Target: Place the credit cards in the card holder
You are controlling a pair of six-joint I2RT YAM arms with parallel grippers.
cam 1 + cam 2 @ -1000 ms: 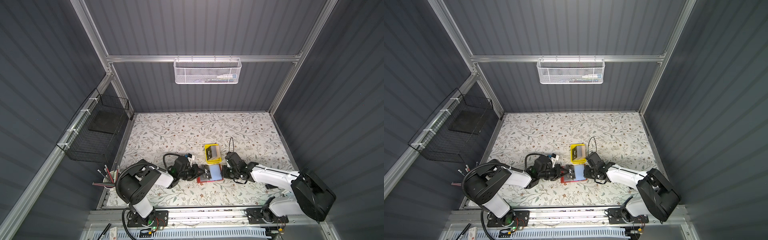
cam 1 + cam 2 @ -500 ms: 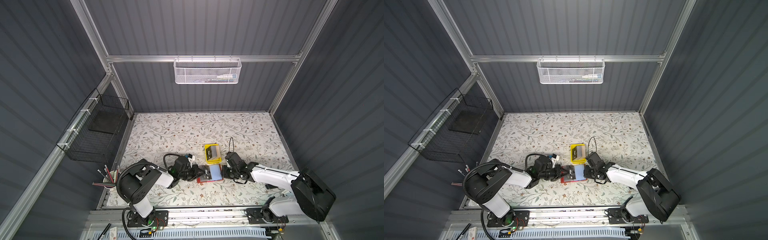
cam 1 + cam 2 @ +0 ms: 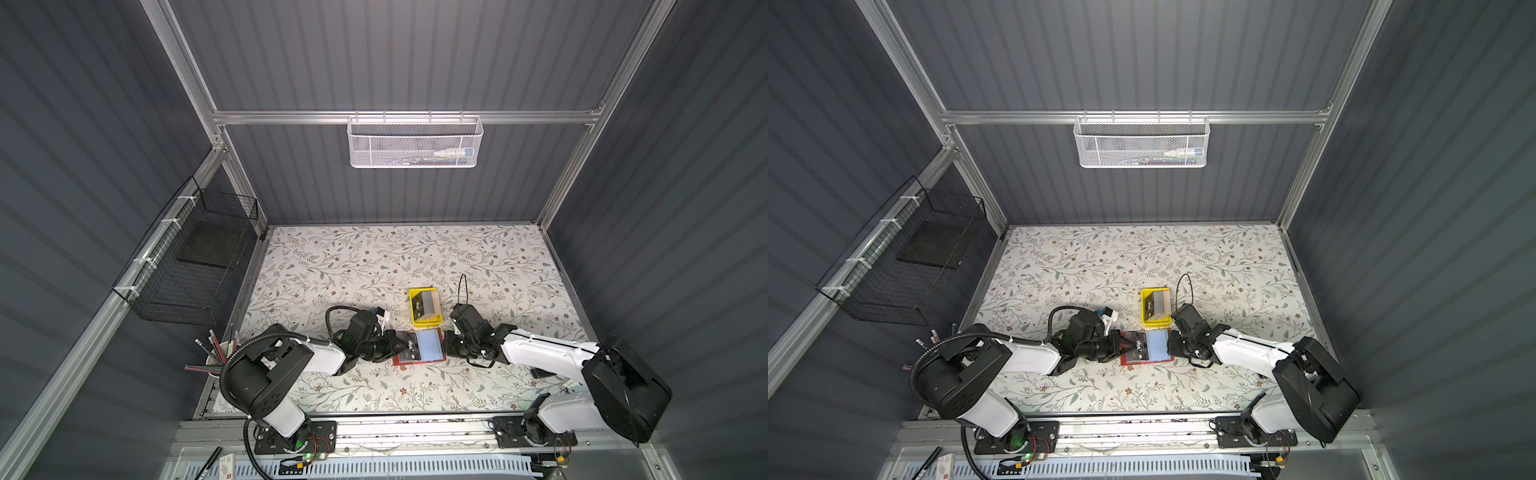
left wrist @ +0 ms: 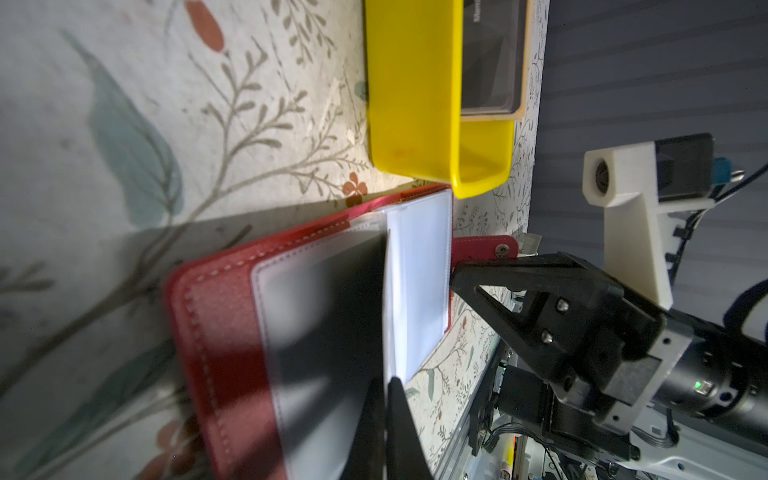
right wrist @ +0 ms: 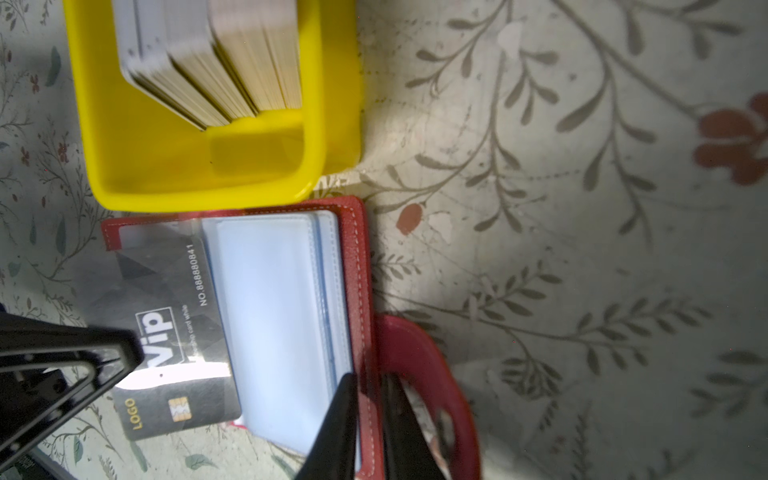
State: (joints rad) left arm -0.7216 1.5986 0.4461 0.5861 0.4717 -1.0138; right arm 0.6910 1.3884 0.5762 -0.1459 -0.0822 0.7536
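Front centre of table (image 3: 374,270), beside yellow tray (image 3: 424,321): open card holder (image 3: 417,362), right gripper (image 3: 448,347) clamped on its right edge; left gripper (image 3: 399,344) pinches black card (image 3: 410,345), half over left side, long axis along spine; likely push rightward.

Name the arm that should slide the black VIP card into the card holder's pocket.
Left. The left gripper is shut on the black VIP card over the left page of the card holder; the right gripper clamps the holder's right cover edge, likely steadying it.
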